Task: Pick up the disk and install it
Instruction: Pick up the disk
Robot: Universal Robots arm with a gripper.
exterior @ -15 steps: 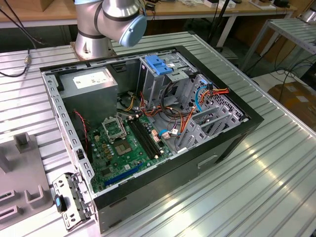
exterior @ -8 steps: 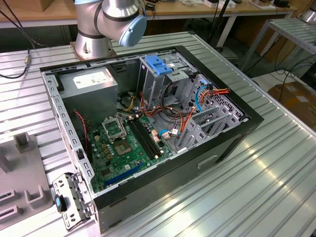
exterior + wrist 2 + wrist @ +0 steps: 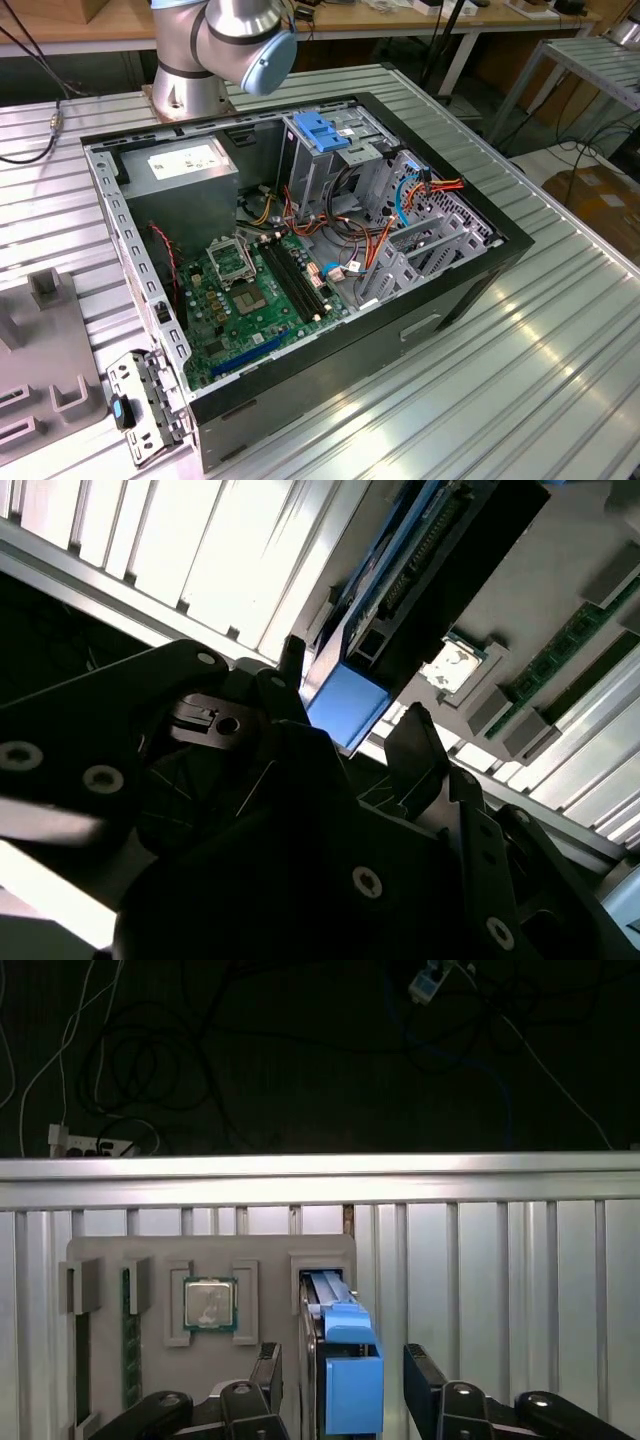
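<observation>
The gripper is partly open. Its two black fingers sit one on each side of the disk. In both wrist views there is a small gap between each finger and the disk, so nothing is held.

The disk stands on its thin edge in a slot of a grey tray. Its blue end is nearest the gripper. In the same tray, beside the disk, lie a square chip and green memory sticks. The tray rests on a ribbed metal table. Past the table edge is a dark floor with cables.

In the exterior view, an open computer case lies on the table, with a green board inside and a blue latch at the back. The arm stands behind the case.
</observation>
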